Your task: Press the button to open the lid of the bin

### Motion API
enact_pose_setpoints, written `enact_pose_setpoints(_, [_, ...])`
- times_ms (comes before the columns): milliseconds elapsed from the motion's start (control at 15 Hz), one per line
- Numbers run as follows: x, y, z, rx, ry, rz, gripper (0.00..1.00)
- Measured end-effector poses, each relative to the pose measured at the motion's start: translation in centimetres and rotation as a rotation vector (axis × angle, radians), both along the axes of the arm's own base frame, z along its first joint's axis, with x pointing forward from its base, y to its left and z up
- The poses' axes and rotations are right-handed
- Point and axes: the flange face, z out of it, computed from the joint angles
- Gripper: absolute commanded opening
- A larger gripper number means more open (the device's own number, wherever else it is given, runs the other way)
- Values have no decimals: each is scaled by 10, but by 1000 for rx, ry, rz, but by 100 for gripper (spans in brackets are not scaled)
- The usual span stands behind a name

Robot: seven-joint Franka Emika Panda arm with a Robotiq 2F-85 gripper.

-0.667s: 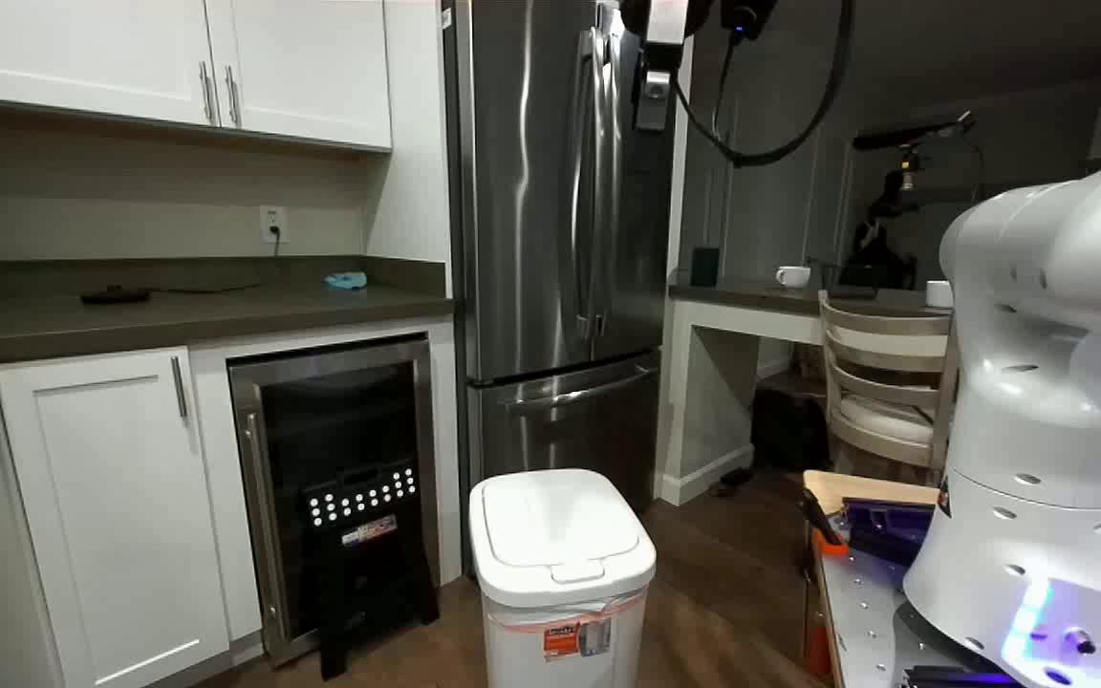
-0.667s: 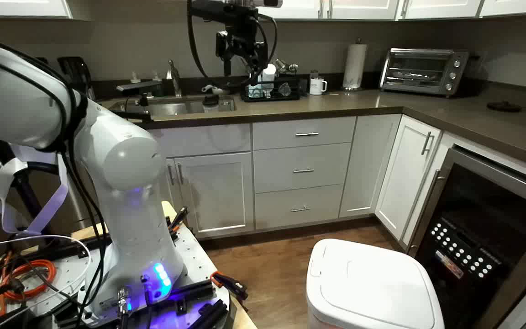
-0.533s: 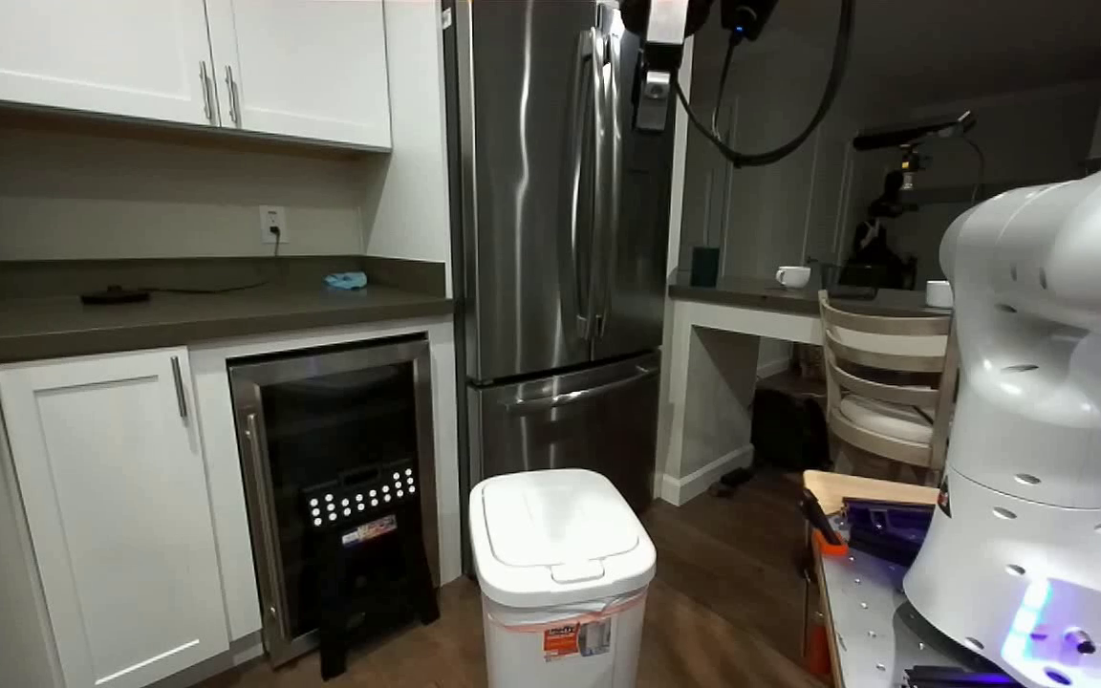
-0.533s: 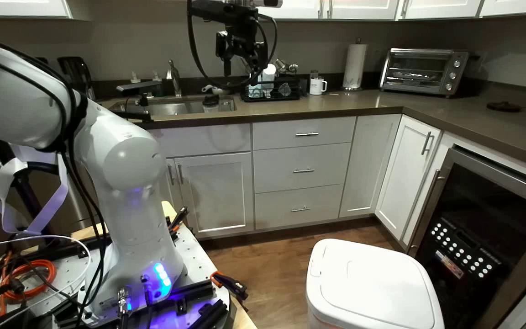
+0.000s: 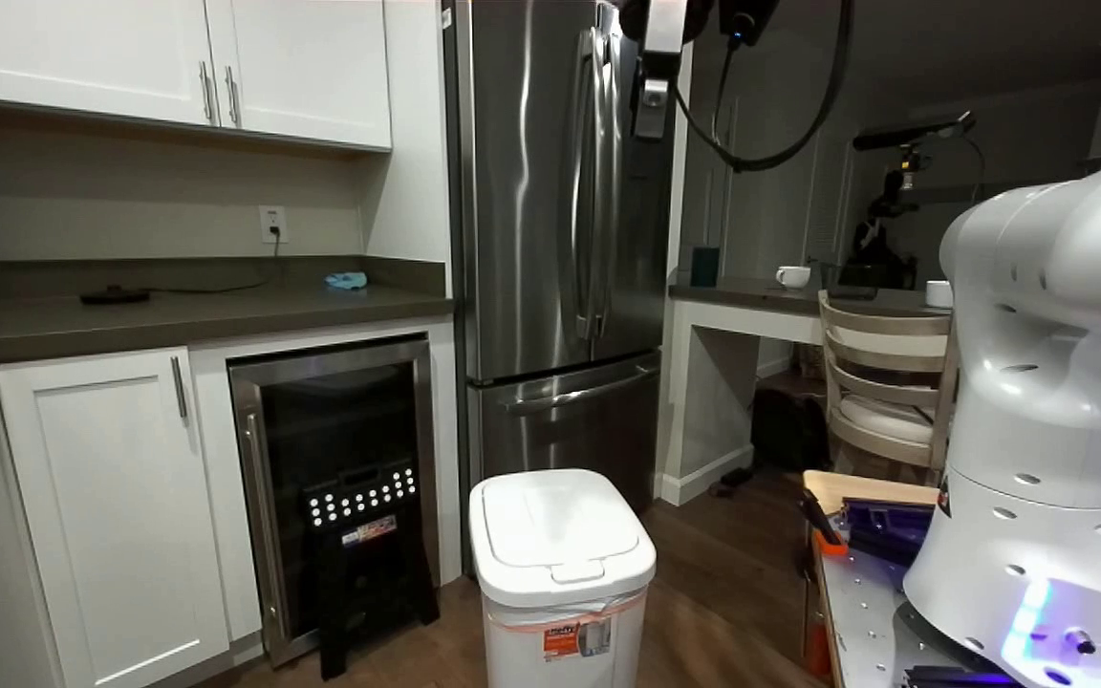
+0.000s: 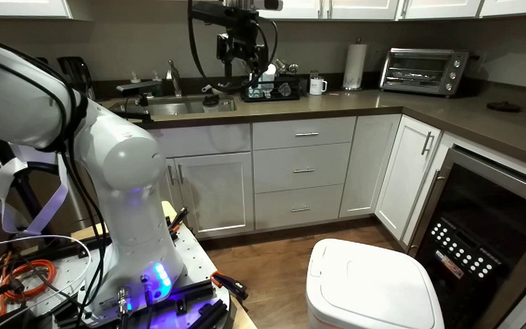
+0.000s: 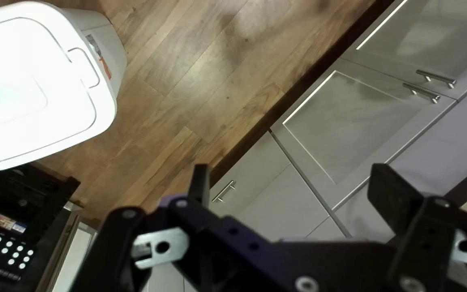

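The white bin (image 5: pixel 562 650) stands on the floor with its white lid (image 5: pixel 550 521) shut. A small tab-like button (image 5: pixel 577 571) sits at the lid's front edge. The lid (image 6: pixel 377 283) and the button (image 6: pixel 315 268) also show in an exterior view. In the wrist view the lid (image 7: pixel 18 101) fills the upper left, with the button (image 7: pixel 84 68) on its right edge. My gripper (image 7: pixel 290 174) is open and empty, with its fingers wide apart. In both exterior views it hangs high above the lid (image 5: pixel 651 107), (image 6: pixel 240 57), apart from the bin.
A black folded stool (image 5: pixel 369 545) leans by the under-counter cooler (image 5: pixel 340 382). A steel fridge (image 5: pixel 560 239) stands behind the bin. White cabinets (image 6: pixel 299 169) and a counter (image 6: pixel 336 103) run along the wall. The robot's base table (image 6: pixel 199 251) is beside the bin.
My gripper has shifted only very slightly, and its hanging cable has moved a little. The bin and its shut lid have not moved.
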Motion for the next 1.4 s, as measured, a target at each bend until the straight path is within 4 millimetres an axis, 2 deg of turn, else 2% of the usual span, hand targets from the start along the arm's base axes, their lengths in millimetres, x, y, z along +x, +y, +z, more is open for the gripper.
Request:
enact_pose_setpoints(200, [12,-6,-40,-27,-3,-17,100])
enact_pose_setpoints(733, [49,-39,-195,-146,-8,6,100])
enact_pose_setpoints(933, [63,-63,-246,-147,31,-7,100])
enact_pose_setpoints(1133, [76,-95,-297,-160,63,-28,100])
enact_pose_setpoints(1400, [101,-128,-359,-198,75,-87,100])
